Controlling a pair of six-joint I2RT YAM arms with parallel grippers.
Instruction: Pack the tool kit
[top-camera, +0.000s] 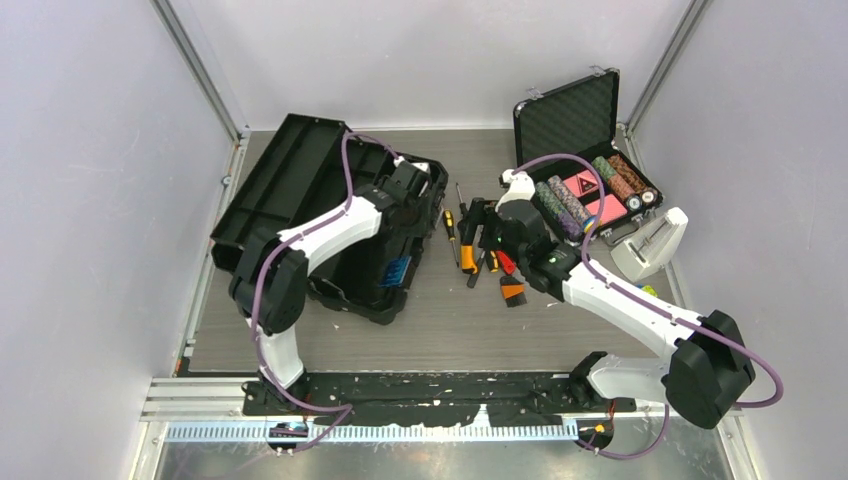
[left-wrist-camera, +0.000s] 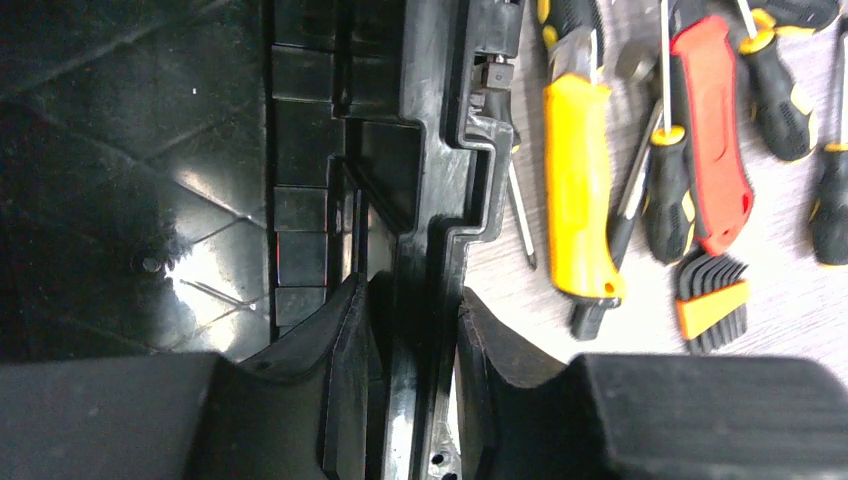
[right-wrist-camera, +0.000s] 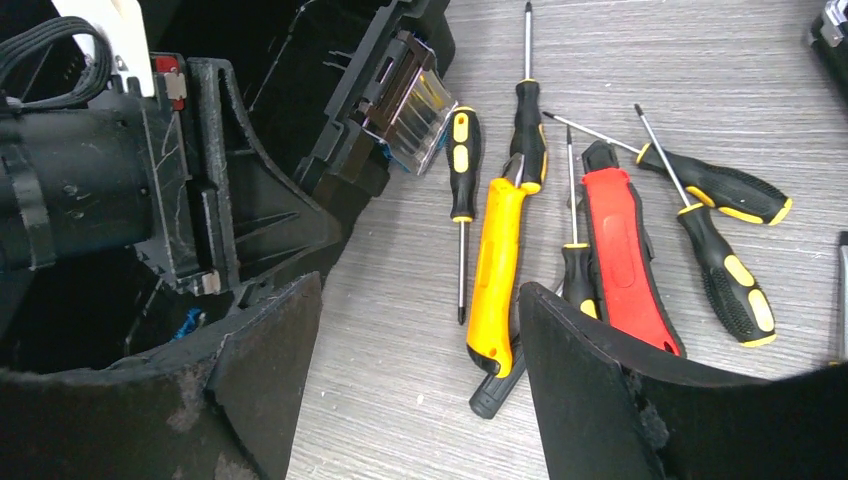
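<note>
The left gripper (left-wrist-camera: 410, 305) is clamping the right wall of the open toolbox (top-camera: 290, 165) toward the table's (top-camera: 450, 330) left edge, dragging it, while the right gripper (right-wrist-camera: 415, 300) is hanging released over the hand tools (right-wrist-camera: 625, 260) mid-table (picking is only starting, I judge), needing next a square descent onto the yellow-handled tool (right-wrist-camera: 497, 260).

Left hand (left-wrist-camera: 415, 322) pinching toolbox (left-wrist-camera: 432, 150) wall; tools (left-wrist-camera: 576, 180) beside
</note>
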